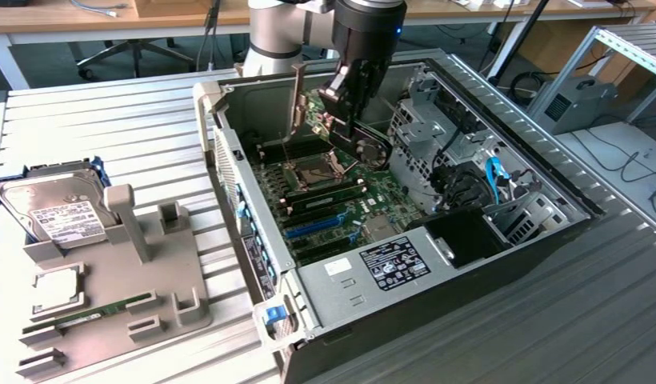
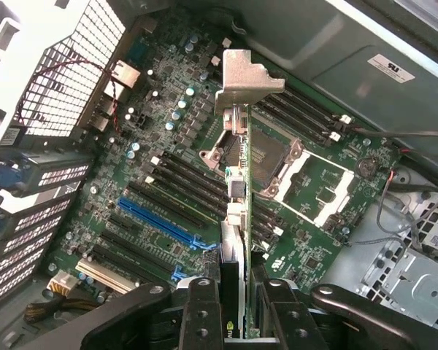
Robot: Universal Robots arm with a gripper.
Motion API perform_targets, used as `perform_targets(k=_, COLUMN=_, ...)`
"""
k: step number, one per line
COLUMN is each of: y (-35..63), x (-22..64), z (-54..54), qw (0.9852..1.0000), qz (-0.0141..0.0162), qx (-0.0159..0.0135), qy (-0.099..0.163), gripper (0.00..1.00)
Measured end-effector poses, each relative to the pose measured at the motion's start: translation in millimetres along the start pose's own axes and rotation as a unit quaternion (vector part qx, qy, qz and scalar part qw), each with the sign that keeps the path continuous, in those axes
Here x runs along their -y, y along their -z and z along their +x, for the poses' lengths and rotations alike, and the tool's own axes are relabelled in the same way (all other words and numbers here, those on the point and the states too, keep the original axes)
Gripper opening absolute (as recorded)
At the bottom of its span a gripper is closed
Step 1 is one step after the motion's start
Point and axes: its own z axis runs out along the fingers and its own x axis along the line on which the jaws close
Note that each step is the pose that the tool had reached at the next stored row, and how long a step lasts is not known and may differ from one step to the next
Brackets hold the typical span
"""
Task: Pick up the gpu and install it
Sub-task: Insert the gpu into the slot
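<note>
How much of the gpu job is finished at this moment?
Done: the gpu is picked up and clamped in the gripper. In hand: it hangs above the motherboard inside the open case. Left: it is not yet seated, and the blue slot on the board is empty.

The exterior view stands off the worktop (image 1: 104,120) and looks down at a slant into the open computer case (image 1: 230,152). It is far enough back to take in the whole case and the arm (image 1: 274,32) behind it. The wrist view sits just above the gripper (image 2: 239,306), staring down along the gpu (image 2: 237,193) it grips, close over the motherboard (image 2: 131,175). Both views share that board's CPU socket (image 2: 274,157) and blue slots (image 2: 159,219).
</note>
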Motion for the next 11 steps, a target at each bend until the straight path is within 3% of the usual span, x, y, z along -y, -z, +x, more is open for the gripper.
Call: perform_targets(k=11, y=0.0, x=0.0, z=0.0, qw=1.0, qz=-0.0002, qx=0.0004, qy=0.008, gripper=0.26)
